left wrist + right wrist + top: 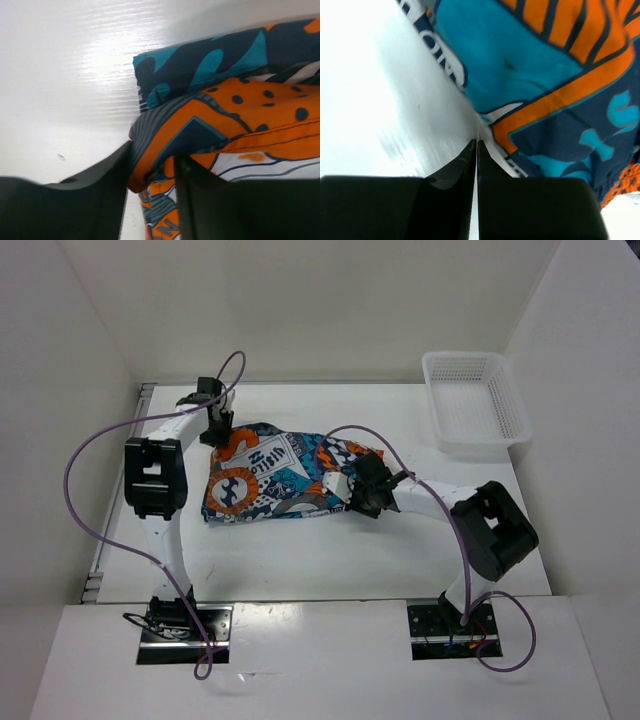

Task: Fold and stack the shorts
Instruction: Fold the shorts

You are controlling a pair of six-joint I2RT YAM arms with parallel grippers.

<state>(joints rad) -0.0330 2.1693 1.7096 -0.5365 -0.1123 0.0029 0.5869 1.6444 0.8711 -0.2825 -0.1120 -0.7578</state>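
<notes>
Two grippers are on the soft cloth shorts (270, 475) with the orange, teal and black comic print, which lie rumpled mid-way across the white table (300, 560). My left gripper (152, 170) has a bunched fold loosely between its open fingers at their far left corner, and my right gripper (476, 145) has its fingers pressed together at the right-hand hem (whether any cloth is caught there I cannot tell). I judge the fold hardly begun, so my next move calls for closing my left gripper on the cloth, confirming the right-hand hold, then lifting both ends evenly to lay one edge over the other.
</notes>
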